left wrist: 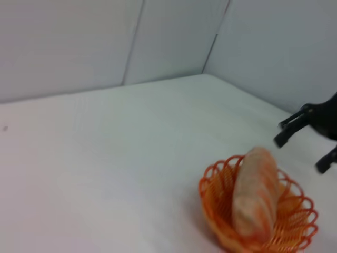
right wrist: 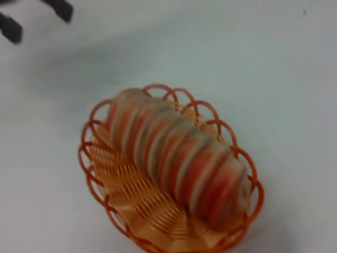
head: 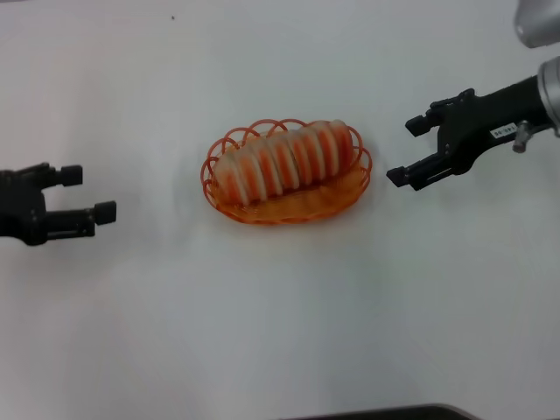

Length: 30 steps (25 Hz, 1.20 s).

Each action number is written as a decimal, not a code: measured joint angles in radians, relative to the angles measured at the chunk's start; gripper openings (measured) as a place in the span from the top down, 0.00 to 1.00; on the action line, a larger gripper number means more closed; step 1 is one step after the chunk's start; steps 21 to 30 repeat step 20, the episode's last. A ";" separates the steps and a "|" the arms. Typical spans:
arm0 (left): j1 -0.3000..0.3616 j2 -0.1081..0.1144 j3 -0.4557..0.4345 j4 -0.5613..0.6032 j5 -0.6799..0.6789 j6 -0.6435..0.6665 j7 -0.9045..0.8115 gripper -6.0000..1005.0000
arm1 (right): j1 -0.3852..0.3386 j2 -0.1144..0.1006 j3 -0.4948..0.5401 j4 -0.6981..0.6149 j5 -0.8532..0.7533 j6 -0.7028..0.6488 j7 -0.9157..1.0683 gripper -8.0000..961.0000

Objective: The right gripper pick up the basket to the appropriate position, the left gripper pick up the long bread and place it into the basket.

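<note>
The plain white table (head: 280,332) lay bare around the oval orange wire basket (head: 337,203), with nothing between it and either claw. The elongated orange-and-cream ridged loaf (head: 284,159) lay inside the basket along its long axis, running left to right and slightly tilted. The black left gripper (head: 86,194) stood well apart, fingers spread, empty. The white-labelled black right gripper (head: 413,150) hovered near the basket's right end, fingers spread, empty.

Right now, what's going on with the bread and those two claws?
Left tool open, empty, off to the basket's left. Right tool open, empty, just right of it. Bread lying in the basket. Nothing in the way.
</note>
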 joint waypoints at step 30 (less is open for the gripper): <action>0.013 -0.014 -0.003 -0.040 -0.007 -0.036 0.019 0.06 | -0.166 0.004 0.260 0.188 0.184 0.001 -0.420 0.02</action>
